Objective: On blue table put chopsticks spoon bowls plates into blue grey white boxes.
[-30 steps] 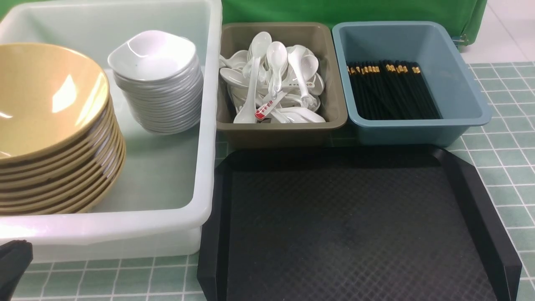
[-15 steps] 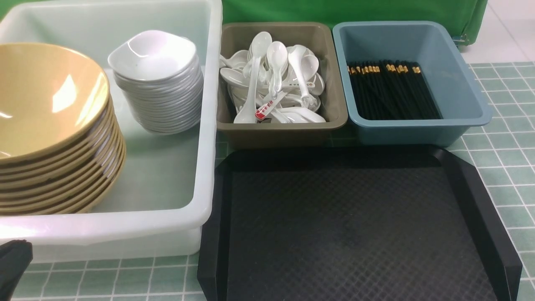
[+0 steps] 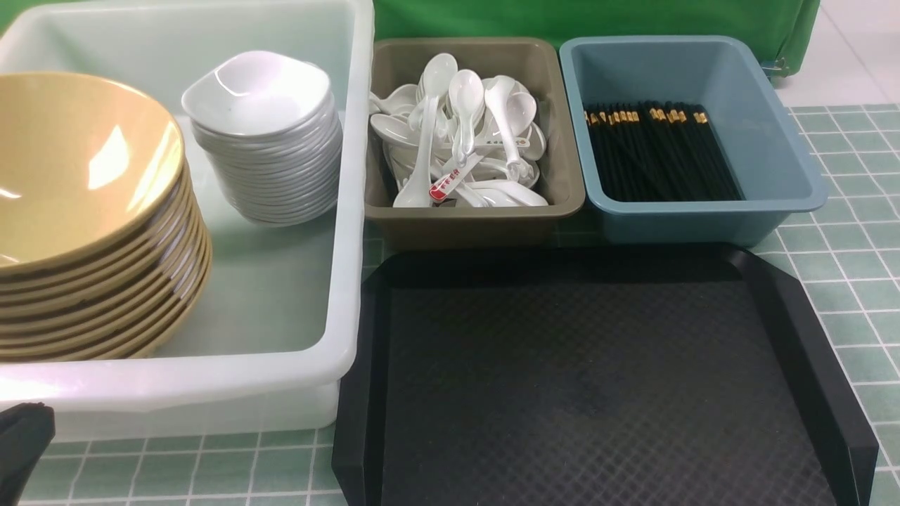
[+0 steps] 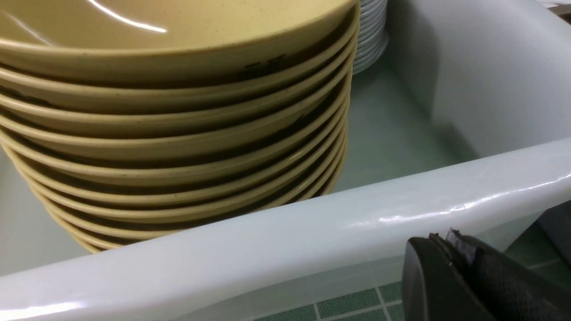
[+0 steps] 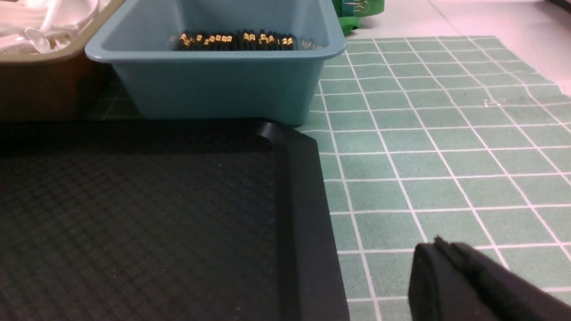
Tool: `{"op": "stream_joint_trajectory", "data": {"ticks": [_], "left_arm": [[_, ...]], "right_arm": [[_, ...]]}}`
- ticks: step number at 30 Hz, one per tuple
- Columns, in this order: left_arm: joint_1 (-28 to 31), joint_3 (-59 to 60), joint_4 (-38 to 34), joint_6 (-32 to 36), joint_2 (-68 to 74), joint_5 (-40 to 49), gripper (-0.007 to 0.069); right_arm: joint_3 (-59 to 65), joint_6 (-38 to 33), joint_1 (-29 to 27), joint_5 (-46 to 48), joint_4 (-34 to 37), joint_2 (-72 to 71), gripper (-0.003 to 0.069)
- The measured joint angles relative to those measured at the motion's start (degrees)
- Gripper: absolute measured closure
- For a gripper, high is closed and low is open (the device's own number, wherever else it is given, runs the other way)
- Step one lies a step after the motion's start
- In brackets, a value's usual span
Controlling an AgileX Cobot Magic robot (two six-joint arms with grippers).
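- The left tool [image 4: 450, 267] is sitting low outside the near wall of the white box [image 3: 211, 393]; its black tips seem pressed together with nothing between them.
- The right tool [image 5: 446, 272] is hanging over the checked counter [image 5: 424, 147] just beside the right edge of the black tray [image 5: 299, 223]; its tips also look pressed together and are pinching nothing.
- Moving outward, the black tray is showing no tableware on the part in view, so the sorting looks finished.
- The tan plates [image 3: 77, 211] are standing in 1 stack at the left of the white box, with the white bowls [image 3: 264, 133] stacked behind them, apart from the plates.
- The spoons [image 3: 460, 133] are lying heaped in the grey box [image 3: 478, 218], and the chopsticks [image 3: 661, 151] are lying side by side in the blue box [image 3: 703, 221].
- If any step is in hand, I judge it to be parking: both tools should be pulling back gently, the left one keeping off the white box wall so the tall plate stack is not getting jolted.
- A last check of the counter around the tray for strays is worth doing.
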Motion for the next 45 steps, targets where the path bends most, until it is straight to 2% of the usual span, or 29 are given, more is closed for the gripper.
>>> {"op": "stream_joint_trajectory", "data": {"ticks": [8,10,13,18,26,45], "left_arm": [[0.00,2.07,-0.21,-0.07,-0.50,-2.76,0.0636],[0.00,4.30,-0.21,-0.38,-1.97,-6.53,0.0636],[0.07,10.53,-0.25,-1.08,-7.76,-19.24,0.0636],[2.53,18.55,-0.19,-1.63,-12.28,-26.28,0.0636],[4.92,20.60,1.47,-4.97,-12.38,-18.12,0.0636],[4.92,20.60,1.47,-5.10,-12.45,-17.90,0.0636]], "right_arm": [[0.00,0.00,0.00,0.00,-0.01,0.00,0.0615],[0.00,0.00,0.00,0.00,-0.01,0.00,0.0613],[0.00,0.06,0.00,0.00,-0.01,0.00,0.0612],[0.00,0.09,0.00,0.03,-0.06,0.00,0.0612],[0.00,0.09,0.00,0.03,-0.06,0.00,0.0612],[0.00,0.09,0.00,0.07,-0.06,0.00,0.0595]]}}
